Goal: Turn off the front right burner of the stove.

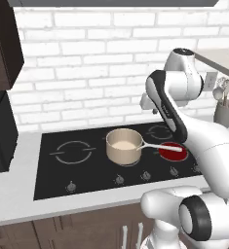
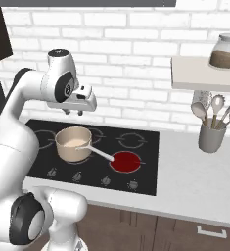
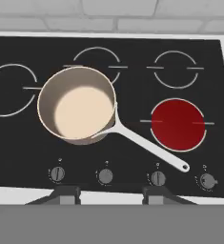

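The white arm rises from the base, bends at a high elbow close to the brick wall (image 2: 136,44), and brings the hand forward, so that the gripper (image 2: 73,112) hangs in the air well above the stove (image 2: 146,171), touching nothing. In the right base view the hand is over the rear part of the cooktop, above the tan saucepan (image 2: 73,143). In the left base view the forearm covers most of the hand, so the fingers are hard to make out there. In the hand view two dark fingertips (image 3: 66,193) stand apart at the bottom edge, with nothing between them, so the gripper is open and empty. The front right burner (image 3: 178,124) is a glowing red disc on the right side of the black glass, in front of a grey-ringed zone (image 3: 175,69). The long white handle (image 3: 149,147) of the saucepan reaches toward the red disc, and its end lies just beside the disc's front left edge. Along the front of the stove runs a row of small dark knobs (image 3: 157,178); the rightmost knob (image 3: 207,180) is in front of the red burner. In the left base view the arm hides the right end of the cooktop. On the counter to the right stands a grey holder with utensils (image 2: 212,132), and above it a shelf (image 2: 199,73) carries a jar (image 2: 226,51) that is cut off by the picture edge.
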